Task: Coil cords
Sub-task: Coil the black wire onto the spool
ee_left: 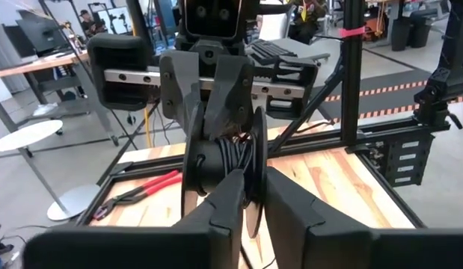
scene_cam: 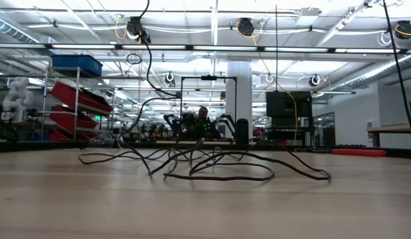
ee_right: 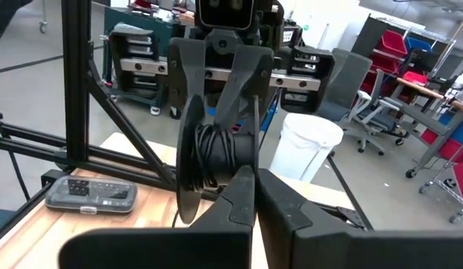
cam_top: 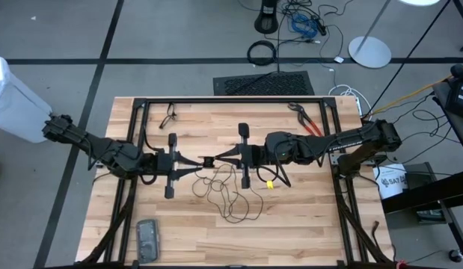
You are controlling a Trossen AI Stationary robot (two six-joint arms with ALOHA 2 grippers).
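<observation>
Over the wooden table (cam_top: 306,217), both hands meet on a spool (cam_top: 207,161); the cord (cam_top: 230,196) lies loose; right hand (cam_top: 220,158) clamped, left hand (cam_top: 195,162) narrowly parted.

Arms: my 2 arms reach inward, meeting tip to tip at table centre.
Left gripper (cam_top: 195,161): fingers slightly parted.
Right gripper (cam_top: 220,158): fingers pressed together, facing my left.

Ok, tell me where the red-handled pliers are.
In the high view the red-handled pliers lie on the table's far right corner area, just beyond the right arm, apart from the loose cord mid-table.
</observation>
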